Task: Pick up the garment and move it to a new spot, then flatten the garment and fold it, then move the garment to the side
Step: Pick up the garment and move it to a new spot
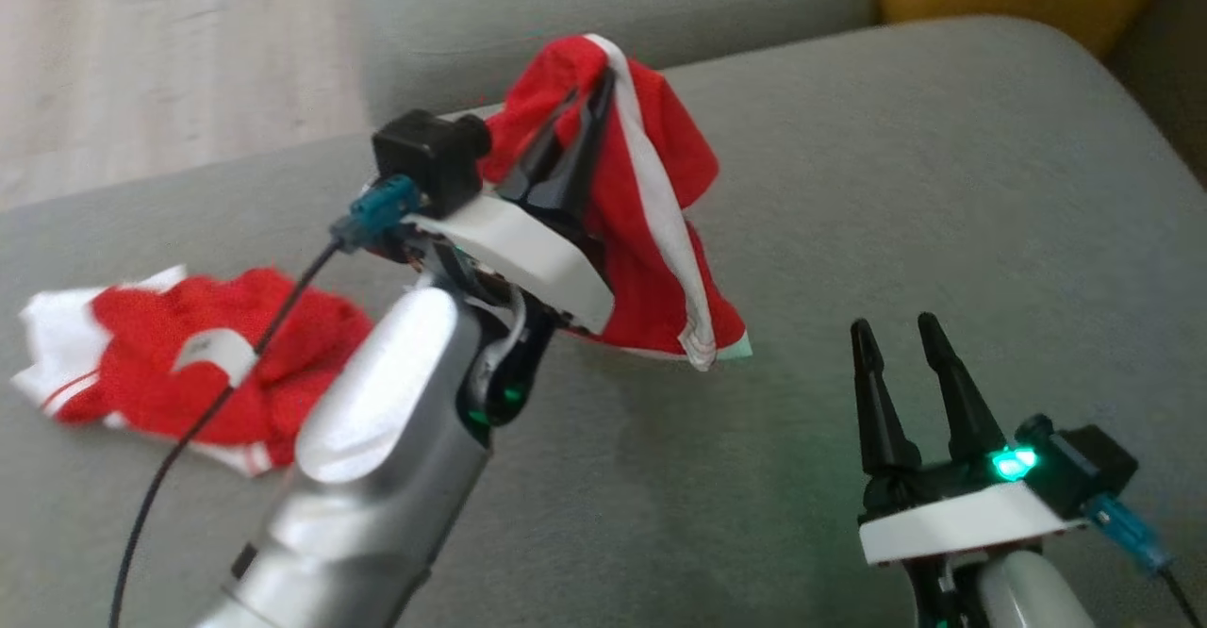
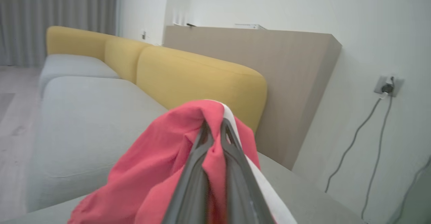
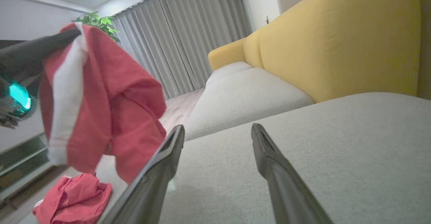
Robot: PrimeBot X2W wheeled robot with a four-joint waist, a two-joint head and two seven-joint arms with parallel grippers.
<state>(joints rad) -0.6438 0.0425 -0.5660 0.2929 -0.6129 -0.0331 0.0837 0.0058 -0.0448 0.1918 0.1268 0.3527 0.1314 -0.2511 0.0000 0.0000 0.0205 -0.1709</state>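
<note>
Head view, centre: left gripper clamped together on the top fold of the red garment with a white stripe, cloth hanging down over the grey sofa cushion. Lower right: right gripper spread apart, holding nothing, just above the cushion. Far left: second red and white garment crumpled on the same cushion, well apart from the hanging one

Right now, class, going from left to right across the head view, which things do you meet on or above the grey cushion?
Crumpled red-and-white garment lying on the cushion → lifted red garment, pinched in the shut left gripper → open right gripper.
</note>
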